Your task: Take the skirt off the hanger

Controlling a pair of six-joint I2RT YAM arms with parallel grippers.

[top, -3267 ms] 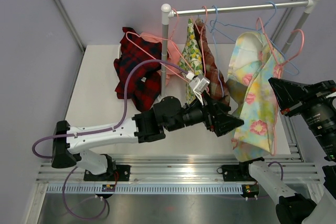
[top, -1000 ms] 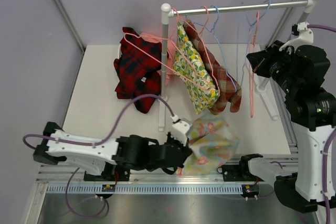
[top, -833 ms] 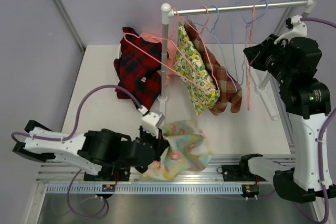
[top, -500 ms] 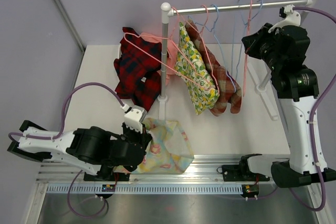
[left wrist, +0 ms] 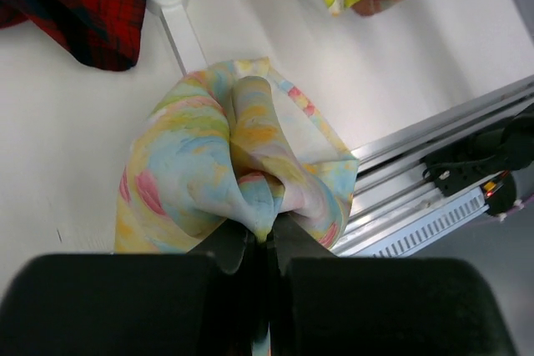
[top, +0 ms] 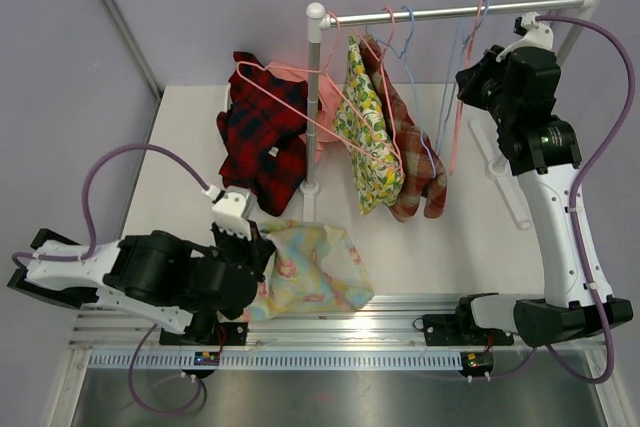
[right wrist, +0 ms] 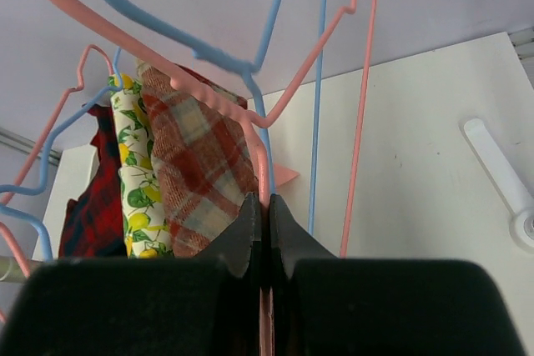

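Note:
The skirt [top: 312, 269], pastel yellow and blue with pink flowers, hangs from my left gripper above the table near its front edge, off the hanger. My left gripper [top: 256, 259] is shut on a fold of the skirt [left wrist: 225, 156]; in the left wrist view the cloth is pinched between the fingertips of the left gripper [left wrist: 261, 239]. The bare pink hanger [top: 457, 119] hangs down from the rail [top: 450, 14] at the right. High up beside the rail, my right gripper [top: 468, 82] is shut on it. In the right wrist view the pink hanger [right wrist: 357, 122] has its wire clamped in the right gripper [right wrist: 260, 203].
A lemon-print garment [top: 365, 137] and a brown plaid one [top: 412, 162] hang on the rail with blue hangers [top: 410, 42]. A red plaid garment [top: 258, 137] lies at the back left by the rack post [top: 313, 97]. The rack's white foot [top: 505, 182] lies at the right.
My left arm has drawn the skirt leftward along the front edge of the table. My right arm has lowered the pink hanger.

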